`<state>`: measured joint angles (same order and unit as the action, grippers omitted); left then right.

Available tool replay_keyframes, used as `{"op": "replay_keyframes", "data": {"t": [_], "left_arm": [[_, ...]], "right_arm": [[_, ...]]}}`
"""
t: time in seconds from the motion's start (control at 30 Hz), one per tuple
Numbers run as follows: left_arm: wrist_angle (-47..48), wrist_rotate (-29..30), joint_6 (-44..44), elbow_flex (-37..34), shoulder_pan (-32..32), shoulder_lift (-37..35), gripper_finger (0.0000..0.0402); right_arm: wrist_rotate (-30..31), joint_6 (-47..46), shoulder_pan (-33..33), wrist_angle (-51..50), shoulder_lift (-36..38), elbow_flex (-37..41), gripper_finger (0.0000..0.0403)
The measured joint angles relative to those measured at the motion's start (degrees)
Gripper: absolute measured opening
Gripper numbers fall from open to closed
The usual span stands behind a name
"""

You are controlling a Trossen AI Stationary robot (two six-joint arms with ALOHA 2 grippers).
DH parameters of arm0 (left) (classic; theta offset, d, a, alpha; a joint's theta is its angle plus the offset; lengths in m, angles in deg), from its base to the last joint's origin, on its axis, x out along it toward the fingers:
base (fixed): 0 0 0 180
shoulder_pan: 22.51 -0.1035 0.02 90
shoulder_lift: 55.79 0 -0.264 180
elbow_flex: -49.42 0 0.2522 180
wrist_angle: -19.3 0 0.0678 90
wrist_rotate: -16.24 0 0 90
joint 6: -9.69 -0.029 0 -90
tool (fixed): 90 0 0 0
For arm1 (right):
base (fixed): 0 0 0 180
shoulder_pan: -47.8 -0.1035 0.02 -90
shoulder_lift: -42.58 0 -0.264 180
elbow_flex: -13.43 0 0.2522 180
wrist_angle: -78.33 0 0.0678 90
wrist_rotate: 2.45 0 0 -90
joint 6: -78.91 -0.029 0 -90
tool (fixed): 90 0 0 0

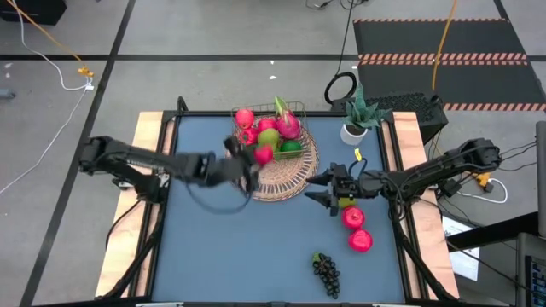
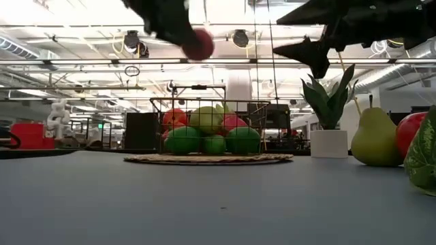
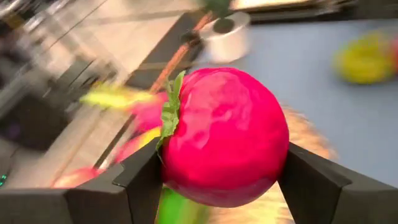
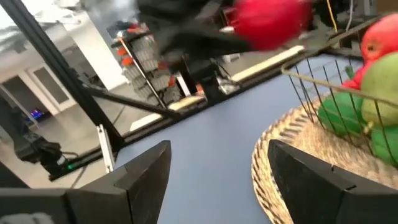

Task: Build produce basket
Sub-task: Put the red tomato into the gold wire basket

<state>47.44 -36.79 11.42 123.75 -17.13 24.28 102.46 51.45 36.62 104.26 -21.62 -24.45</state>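
A red toy fruit [image 3: 224, 137] with a green leafy top is lifted above the round wicker mat [image 1: 294, 177], and my left gripper [image 1: 256, 164] is shut on it above the front edge of the wire basket [image 1: 271, 128]. The basket stands on the mat and holds red, green and pink produce. My right gripper [image 1: 322, 189] hovers open at the mat's right edge, nothing between its fingers [image 4: 140, 174]. A pear [image 1: 345, 202] lies under it. Two red fruits [image 1: 353, 217] and dark grapes [image 1: 325, 273] rest on the table. My left gripper pinches the red fruit by its two opposite sides [image 3: 273, 155] between its two fingers [image 3: 144, 180]. The leafy top [image 3: 169, 112] sits beside one finger. The fingers come from the table's left, slanting down. The fruit hangs clear of mat and basket [image 2: 199, 44].
A potted green plant [image 1: 356, 119] in a white pot stands at the far right corner. The near left part of the blue table top [image 1: 222, 256] lies bare. Wooden strips [image 1: 145, 136] run along the table's sides.
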Motion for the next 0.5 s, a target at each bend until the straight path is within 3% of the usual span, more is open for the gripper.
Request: {"op": "replay_keyframes", "data": {"t": [0.2, 0.4, 0.5], "left_arm": [[3.68, -16.23, 3.25, 0.0, -15.09, 1.65, 0.0276], [12.69, -18.3, 4.49, -0.02, -24.55, 2.17, 0.0293], [14.8, -24.22, 1.52, -0.03, -28.11, 2.24, 0.0286]], "right_arm": [[0.01, 2.56, 0.2, 2.27, 0.0, 0.0, 0.0265], [0.02, 2.68, 0.55, 2.73, 0.0, 0.0, 0.0265], [-0.03, 3.08, 1.04, 4.91, 0.0, 0.0, 0.0265]]}}
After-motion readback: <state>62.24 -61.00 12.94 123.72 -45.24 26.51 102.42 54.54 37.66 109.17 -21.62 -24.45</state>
